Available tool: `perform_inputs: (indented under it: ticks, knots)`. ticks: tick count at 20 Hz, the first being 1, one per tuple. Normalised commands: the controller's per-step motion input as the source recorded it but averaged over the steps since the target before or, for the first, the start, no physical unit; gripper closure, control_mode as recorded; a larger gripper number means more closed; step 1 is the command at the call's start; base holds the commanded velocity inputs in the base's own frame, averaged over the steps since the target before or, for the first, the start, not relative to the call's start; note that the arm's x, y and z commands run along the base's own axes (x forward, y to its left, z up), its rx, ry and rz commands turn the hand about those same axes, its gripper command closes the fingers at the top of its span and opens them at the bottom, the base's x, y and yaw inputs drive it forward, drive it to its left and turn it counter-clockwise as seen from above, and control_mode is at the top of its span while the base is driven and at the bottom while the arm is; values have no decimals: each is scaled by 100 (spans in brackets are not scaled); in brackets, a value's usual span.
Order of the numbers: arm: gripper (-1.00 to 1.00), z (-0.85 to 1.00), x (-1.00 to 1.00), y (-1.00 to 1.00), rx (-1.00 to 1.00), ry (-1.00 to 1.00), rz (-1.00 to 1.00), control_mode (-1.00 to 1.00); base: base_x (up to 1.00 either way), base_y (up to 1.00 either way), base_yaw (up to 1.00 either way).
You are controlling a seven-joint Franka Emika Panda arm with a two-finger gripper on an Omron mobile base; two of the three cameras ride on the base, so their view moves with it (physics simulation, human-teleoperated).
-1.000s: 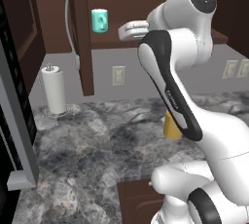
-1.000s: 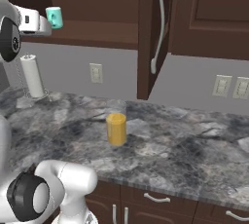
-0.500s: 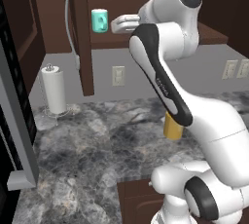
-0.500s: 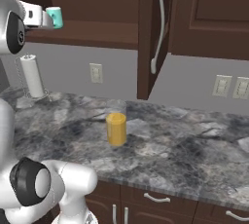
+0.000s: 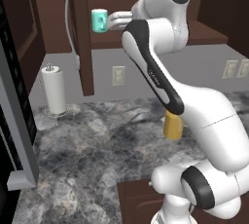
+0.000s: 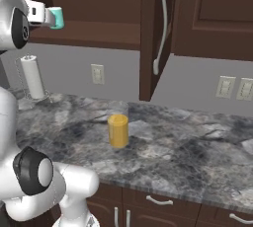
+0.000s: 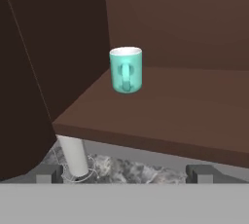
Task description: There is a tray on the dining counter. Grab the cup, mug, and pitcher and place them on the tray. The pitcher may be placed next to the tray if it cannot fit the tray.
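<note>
The teal mug [image 5: 99, 21] stands upright on a dark wood shelf [image 7: 170, 106] inside an open wall cabinet. In the hand view the mug [image 7: 126, 69] turns its handle toward me. My gripper [image 5: 119, 18] is raised to shelf height just right of the mug, open and holding nothing. A short gap lies between it and the mug [image 6: 57, 18]. My gripper [image 7: 125, 174] points straight at the mug. The pitcher [image 6: 118, 131], clear glass with orange-yellow fill, stands on the marbled counter below; my arm partly hides the pitcher [image 5: 172, 125]. The cup and tray are out of view.
A paper towel roll [image 5: 53, 90] stands on the grey marbled counter [image 6: 188, 147] under the shelf, at its left end. An open cabinet door [image 6: 160, 23] with a long handle hangs edge-on beside the shelf. Wall outlets [image 6: 97, 74] sit on the backsplash.
The gripper has moved closer to the mug and slightly up, still open. Mug, pitcher and cameras have not moved.
</note>
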Motion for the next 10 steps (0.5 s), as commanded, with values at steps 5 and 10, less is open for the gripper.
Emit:
perform_inputs:
  ticks: [5, 10]
  knots:
    - [-100, 0, 28, 0, 0, 0, 0, -100, 0, 0, 0]
    - [-100, 0, 28, 0, 0, 0, 0, -100, 0, 0, 0]
